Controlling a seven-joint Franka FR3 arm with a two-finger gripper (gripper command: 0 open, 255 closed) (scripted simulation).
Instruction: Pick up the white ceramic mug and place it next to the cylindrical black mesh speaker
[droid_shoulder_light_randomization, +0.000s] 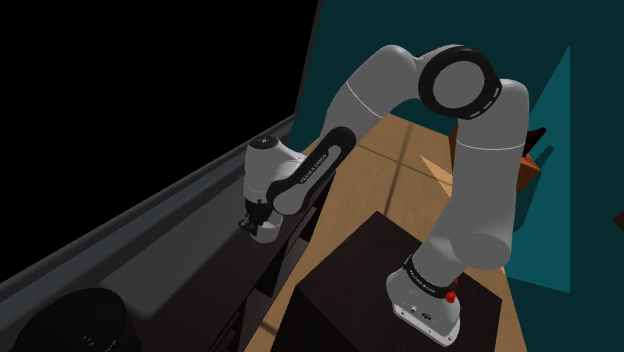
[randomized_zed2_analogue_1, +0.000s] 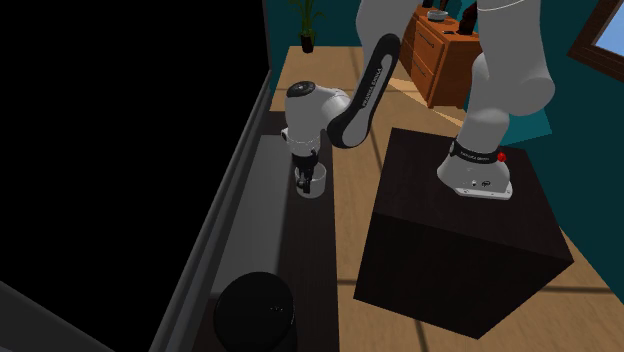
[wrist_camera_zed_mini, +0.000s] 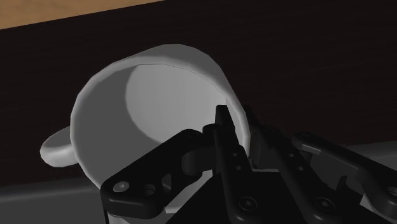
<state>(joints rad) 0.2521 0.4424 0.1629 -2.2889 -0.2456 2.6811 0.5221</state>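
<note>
The white mug (wrist_camera_zed_mini: 153, 95) has its mouth facing the wrist camera and its handle (wrist_camera_zed_mini: 56, 147) sticking out sideways. My black gripper (wrist_camera_zed_mini: 234, 124) is shut on the mug's wall, one finger inside the rim and one outside. In the shoulder view the gripper (droid_shoulder_light_randomization: 254, 218) points down onto the mug (droid_shoulder_light_randomization: 264, 234) at the dark tabletop (droid_shoulder_light_randomization: 170, 265). Whether the mug rests on it I cannot tell. The black cylindrical speaker (randomized_zed2_analogue_1: 255, 312) stands nearer the camera along the same tabletop in the second exterior view, well away from the mug (randomized_zed2_analogue_1: 313, 184). The speaker (droid_shoulder_light_randomization: 80, 320) is at the shoulder view's lower left.
The dark box stand (randomized_zed2_analogue_1: 450, 240) carries the arm's base beside the table, with a strip of wooden floor (randomized_zed2_analogue_1: 345, 215) between them. A wooden dresser (randomized_zed2_analogue_1: 445, 55) and a potted plant (randomized_zed2_analogue_1: 307, 25) stand farther back. A black area lies beyond the table's far edge.
</note>
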